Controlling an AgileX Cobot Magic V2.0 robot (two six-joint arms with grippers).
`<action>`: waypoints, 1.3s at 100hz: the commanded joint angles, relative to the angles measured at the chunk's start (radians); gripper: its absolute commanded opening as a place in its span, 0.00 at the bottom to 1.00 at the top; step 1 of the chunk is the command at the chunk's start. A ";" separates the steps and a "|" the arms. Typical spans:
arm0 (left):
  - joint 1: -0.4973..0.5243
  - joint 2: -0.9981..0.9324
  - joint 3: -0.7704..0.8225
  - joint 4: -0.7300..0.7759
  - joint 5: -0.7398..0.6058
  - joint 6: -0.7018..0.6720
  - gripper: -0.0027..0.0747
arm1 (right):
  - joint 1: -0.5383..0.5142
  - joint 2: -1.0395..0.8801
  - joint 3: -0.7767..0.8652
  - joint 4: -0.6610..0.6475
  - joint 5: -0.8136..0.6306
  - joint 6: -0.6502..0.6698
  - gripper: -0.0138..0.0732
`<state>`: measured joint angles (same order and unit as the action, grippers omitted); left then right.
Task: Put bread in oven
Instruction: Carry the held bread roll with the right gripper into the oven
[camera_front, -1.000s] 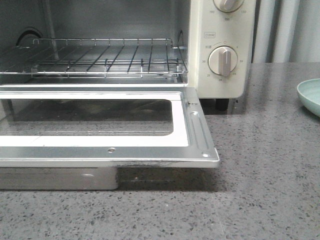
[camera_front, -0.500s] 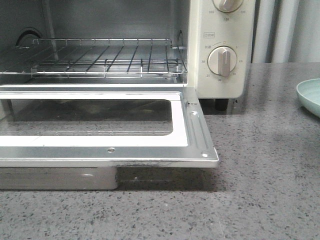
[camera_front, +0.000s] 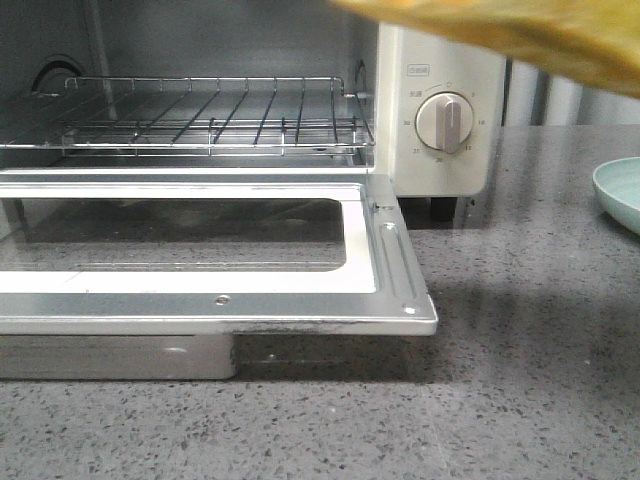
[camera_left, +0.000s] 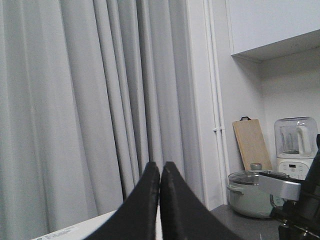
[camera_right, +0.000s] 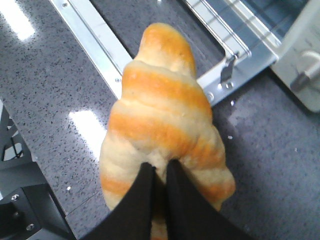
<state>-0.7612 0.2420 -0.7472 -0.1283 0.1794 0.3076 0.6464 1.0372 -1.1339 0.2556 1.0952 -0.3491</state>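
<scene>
While the oven (camera_front: 440, 120) stands with its door (camera_front: 390, 260) dropped flat over the worktop (camera_front: 530, 380), the bread (camera_right: 165, 120) hangs in the air, pinched by the right gripper (camera_right: 159, 175), whose fingers are clenched on it. From the front it shows as a blurred golden shape at one o'clock, above the oven's dial (camera_front: 446, 121). The wire rack (camera_front: 200, 115) inside is bare. A pale green dish (camera_front: 620, 192) sits at three o'clock. The left gripper (camera_left: 160, 172) is raised toward curtains (camera_left: 75, 100), its fingers pressed together on nothing.
</scene>
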 joint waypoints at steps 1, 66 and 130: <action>-0.008 0.016 -0.028 -0.012 -0.054 -0.007 0.01 | 0.050 0.048 -0.077 -0.049 -0.093 -0.027 0.08; -0.008 0.016 -0.028 -0.012 -0.054 -0.007 0.01 | 0.345 0.430 -0.382 -0.642 -0.256 0.060 0.08; -0.008 0.016 -0.028 -0.028 -0.052 -0.007 0.01 | 0.324 0.538 -0.394 -0.867 -0.332 0.124 0.08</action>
<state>-0.7612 0.2420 -0.7472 -0.1394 0.1832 0.3076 0.9838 1.6182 -1.4898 -0.5593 0.8152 -0.2321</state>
